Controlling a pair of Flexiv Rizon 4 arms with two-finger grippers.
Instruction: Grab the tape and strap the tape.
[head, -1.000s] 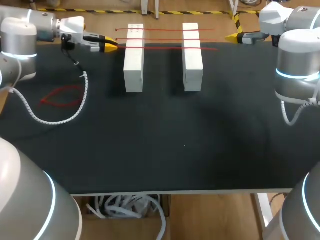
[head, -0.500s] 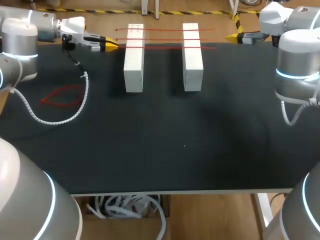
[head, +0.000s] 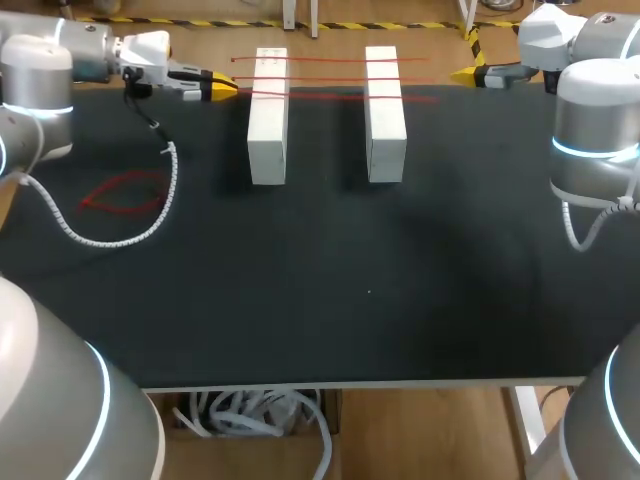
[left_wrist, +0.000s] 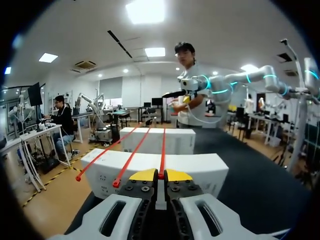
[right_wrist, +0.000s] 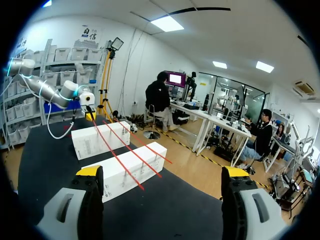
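Grabbing looks done, since the left pincer (left_wrist: 160, 176) pinches the end of one red tape strip (left_wrist: 163, 150) lying across two white blocks (head: 268, 120) on the worktop (head: 300, 280), while strapping is not yet done and the right pincer (right_wrist: 162, 172) is spread wide.

Overhead light casts faint shadows beside the white blocks (head: 268, 115).
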